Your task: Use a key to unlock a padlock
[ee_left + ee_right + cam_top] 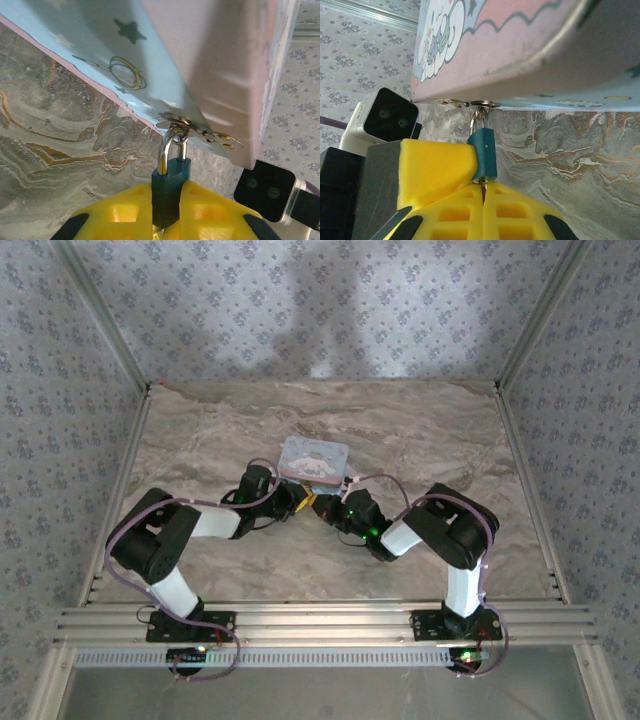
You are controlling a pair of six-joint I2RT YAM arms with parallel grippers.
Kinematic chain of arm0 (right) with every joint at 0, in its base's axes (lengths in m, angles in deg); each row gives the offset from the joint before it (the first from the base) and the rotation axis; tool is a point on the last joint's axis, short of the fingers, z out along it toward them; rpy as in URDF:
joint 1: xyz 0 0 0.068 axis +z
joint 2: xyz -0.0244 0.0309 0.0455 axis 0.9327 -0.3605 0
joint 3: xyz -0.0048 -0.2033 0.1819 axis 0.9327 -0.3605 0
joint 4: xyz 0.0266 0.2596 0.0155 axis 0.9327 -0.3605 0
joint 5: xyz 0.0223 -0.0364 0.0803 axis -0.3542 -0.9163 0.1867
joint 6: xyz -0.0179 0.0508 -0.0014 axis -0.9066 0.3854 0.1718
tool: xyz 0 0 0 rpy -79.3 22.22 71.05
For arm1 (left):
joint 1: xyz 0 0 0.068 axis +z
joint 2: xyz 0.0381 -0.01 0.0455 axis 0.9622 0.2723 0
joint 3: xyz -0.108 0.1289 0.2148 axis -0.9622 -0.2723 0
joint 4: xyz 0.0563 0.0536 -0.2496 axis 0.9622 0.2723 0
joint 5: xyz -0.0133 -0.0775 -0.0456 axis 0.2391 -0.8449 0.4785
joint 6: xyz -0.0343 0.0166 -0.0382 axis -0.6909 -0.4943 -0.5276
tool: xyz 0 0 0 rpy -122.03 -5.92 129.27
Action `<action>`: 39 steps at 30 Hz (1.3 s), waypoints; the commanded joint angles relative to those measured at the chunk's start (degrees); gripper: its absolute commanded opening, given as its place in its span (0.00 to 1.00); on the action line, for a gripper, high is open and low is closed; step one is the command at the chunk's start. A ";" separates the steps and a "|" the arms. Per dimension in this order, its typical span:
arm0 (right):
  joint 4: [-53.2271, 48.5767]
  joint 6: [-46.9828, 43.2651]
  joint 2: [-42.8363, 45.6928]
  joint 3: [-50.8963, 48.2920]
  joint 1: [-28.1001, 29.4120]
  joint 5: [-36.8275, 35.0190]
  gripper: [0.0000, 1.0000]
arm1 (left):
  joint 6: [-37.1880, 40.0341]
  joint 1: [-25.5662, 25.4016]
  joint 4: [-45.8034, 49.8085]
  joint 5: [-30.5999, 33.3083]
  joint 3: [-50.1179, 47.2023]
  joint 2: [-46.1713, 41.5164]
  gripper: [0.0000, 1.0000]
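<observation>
In the left wrist view the padlock (167, 192) sits at lower centre, its dark teal body pinched between the two yellow fingers (120, 215) of the left claw (168, 194), which press on it from both sides. Its shackle (164, 147) rises out of the grip and hooks through the metal clasp (200, 131) on the edge of the tin (225, 75), which takes up the top and right of the frame. The marbled table (60, 150) lies at the left.

In the right wrist view the padlock hangs at centre frame under the tin's clasp. The right claw (484, 194) is directly beneath it at bottom centre, its fingers pressed tight together. A speck of metal shows at their seam, touching the padlock's underside. It is too small to tell what it is.

From above, both claws meet just below the tin at the middle of the frame.
</observation>
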 commanded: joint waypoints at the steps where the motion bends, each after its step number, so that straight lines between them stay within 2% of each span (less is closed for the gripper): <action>1: 6.60 1.02 1.33 -0.10 0.36 -0.52 0.10 | 0.09 -0.39 0.29 1.41 -0.34 0.30 0.12; 6: 6.89 0.34 2.18 -2.08 0.23 -2.09 0.21 | 0.07 -0.62 0.59 1.79 -0.25 -0.60 0.06; 12: 4.73 -2.04 5.13 -4.47 0.25 -4.67 0.31 | 0.10 -0.67 0.95 1.85 -0.25 -1.37 0.05; 19: -4.17 -12.28 13.66 -8.11 0.26 -7.72 0.44 | -0.41 -0.76 1.63 1.47 -0.25 -3.24 0.03; 26: -23.01 -37.16 27.93 -6.55 0.56 -10.07 0.57 | -1.61 -0.80 5.50 1.93 -0.16 -6.82 0.00; 32: -35.97 -63.16 37.15 -3.45 2.06 -12.33 0.61 | -2.41 -0.89 8.16 2.08 -0.01 -9.71 0.00; 36: -34.79 -81.28 40.26 -5.47 3.08 -11.48 0.67 | -2.82 -0.99 9.67 2.11 -0.10 -11.29 0.00; 39: -31.30 -93.10 40.52 -8.19 4.05 -9.98 0.68 | -3.33 -1.26 9.83 2.07 0.02 -11.69 0.00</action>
